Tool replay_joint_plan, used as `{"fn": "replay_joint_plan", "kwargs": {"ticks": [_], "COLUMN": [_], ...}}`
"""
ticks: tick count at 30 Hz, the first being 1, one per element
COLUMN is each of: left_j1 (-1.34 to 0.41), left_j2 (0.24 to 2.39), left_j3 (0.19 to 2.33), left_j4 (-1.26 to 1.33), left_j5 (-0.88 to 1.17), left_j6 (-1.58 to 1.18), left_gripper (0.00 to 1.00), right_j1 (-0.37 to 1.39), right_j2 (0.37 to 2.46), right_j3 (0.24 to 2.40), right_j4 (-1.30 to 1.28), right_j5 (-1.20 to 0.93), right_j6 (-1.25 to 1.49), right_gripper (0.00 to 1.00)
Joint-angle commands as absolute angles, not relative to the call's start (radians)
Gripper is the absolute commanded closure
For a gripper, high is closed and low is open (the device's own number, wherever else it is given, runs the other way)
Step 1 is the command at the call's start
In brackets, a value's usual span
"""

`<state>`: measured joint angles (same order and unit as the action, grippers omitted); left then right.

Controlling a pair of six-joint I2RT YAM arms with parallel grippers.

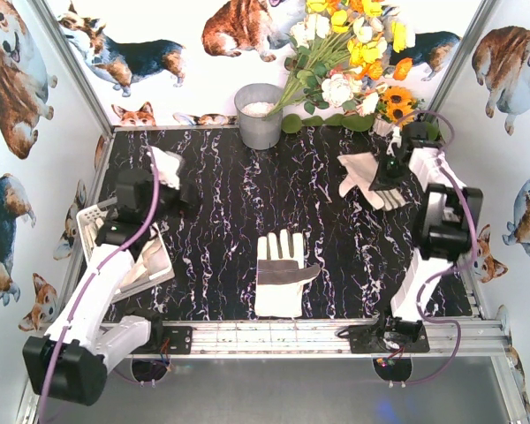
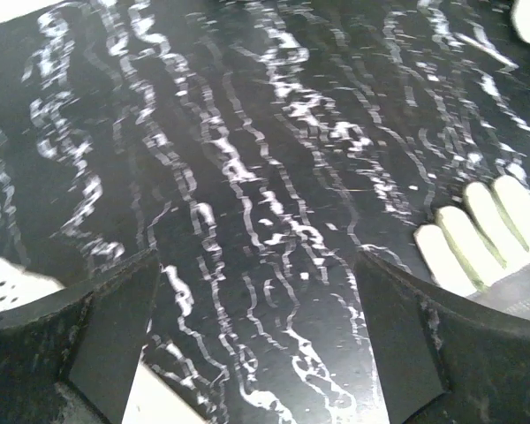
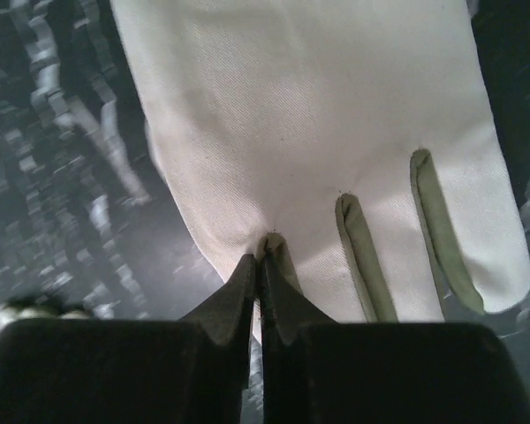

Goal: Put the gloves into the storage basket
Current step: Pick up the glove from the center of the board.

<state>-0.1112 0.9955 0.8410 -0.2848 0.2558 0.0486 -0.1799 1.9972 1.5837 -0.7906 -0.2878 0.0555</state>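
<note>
One glove (image 3: 318, 132) sits pinched in the closed right tool (image 3: 261, 265); the basket (image 1: 89, 218) lies far to its left, beside the wide-spread left tool (image 2: 256, 340).

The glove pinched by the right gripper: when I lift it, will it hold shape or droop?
Probably droops: the glove is thin cloth, puckered where the right gripper is shut on it, so the rest should hang. Likely light: it looks like plain flat fabric. The pinch takes only a small bit of cloth, so a fast swing might pull it free.
</note>
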Motion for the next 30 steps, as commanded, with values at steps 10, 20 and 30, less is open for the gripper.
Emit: {"fn": "replay_joint_plan", "kwargs": {"ticks": [10,20,30], "left_j1": [-0.690,-0.891,-0.963], "left_j2": [1.082,1.227,1.225], "left_j3": [0.881,0.990,0.991], "left_j4": [-0.172,-0.164,-0.166], "left_j5": [0.157,0.127,0.056], "left_j6": [0.102,0.250,0.385], "left_gripper": [0.13,0.00,0.00], "right_j1": [-0.110,0.087,0.213], "right_j2": [1.568,1.408,1.333], "right_j3": [1.244,1.233,1.311], "right_j4": [-0.749,-0.827,-0.948], "right_j5": [-0.734,-0.874,-0.919], "right_j6": [0.370,0.481,0.469], "right_gripper": [1.00,1.00,1.00]}}
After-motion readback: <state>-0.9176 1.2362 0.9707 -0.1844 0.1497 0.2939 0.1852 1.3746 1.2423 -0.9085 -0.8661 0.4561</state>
